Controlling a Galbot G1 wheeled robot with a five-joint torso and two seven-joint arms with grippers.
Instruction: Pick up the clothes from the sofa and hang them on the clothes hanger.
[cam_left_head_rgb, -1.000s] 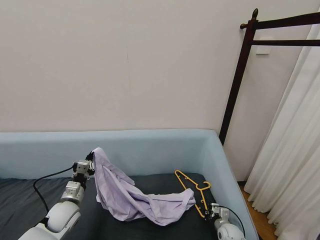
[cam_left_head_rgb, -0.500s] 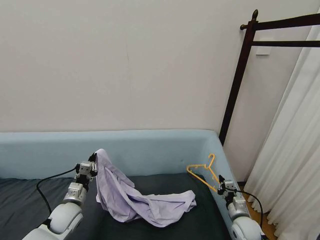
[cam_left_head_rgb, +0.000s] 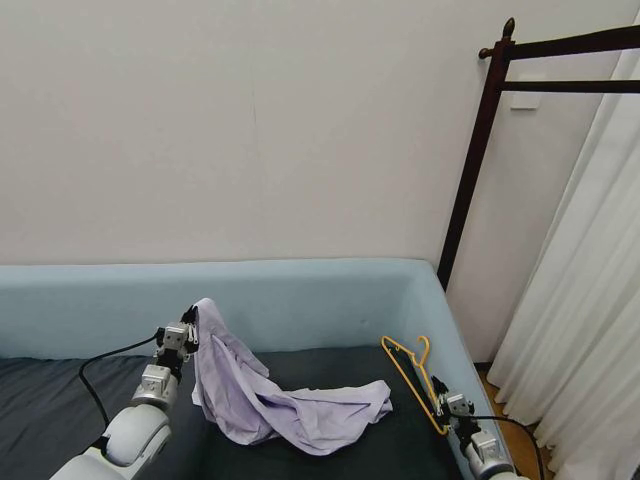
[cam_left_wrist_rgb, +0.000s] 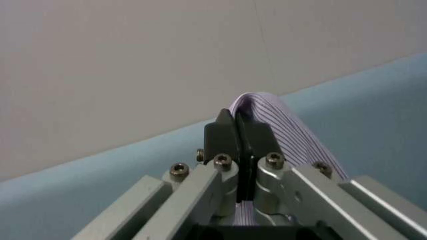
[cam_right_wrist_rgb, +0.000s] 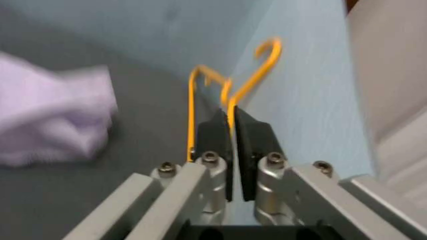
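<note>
A lilac striped shirt (cam_left_head_rgb: 270, 395) lies half lifted on the dark sofa seat (cam_left_head_rgb: 40, 400). My left gripper (cam_left_head_rgb: 188, 325) is shut on its upper edge and holds that part up near the pale blue backrest; the left wrist view shows the striped cloth (cam_left_wrist_rgb: 293, 135) pinched between the black fingers (cam_left_wrist_rgb: 223, 137). My right gripper (cam_left_head_rgb: 447, 403) is shut on a yellow clothes hanger (cam_left_head_rgb: 412, 375) and holds it upright by the sofa's right arm. In the right wrist view the yellow hanger (cam_right_wrist_rgb: 230, 90) sticks out from between the fingers (cam_right_wrist_rgb: 213, 132), with the shirt (cam_right_wrist_rgb: 50, 115) off to the side.
A dark wooden clothes rack (cam_left_head_rgb: 480, 140) stands to the right of the sofa, its top bar running off the view. White curtains (cam_left_head_rgb: 590, 300) hang at the far right. The pale blue backrest (cam_left_head_rgb: 300, 300) and right armrest (cam_left_head_rgb: 445, 340) border the seat.
My right gripper has risen with the hanger, which one second ago lay on the seat and was then lifted. The left gripper has crept slightly right with the shirt.
</note>
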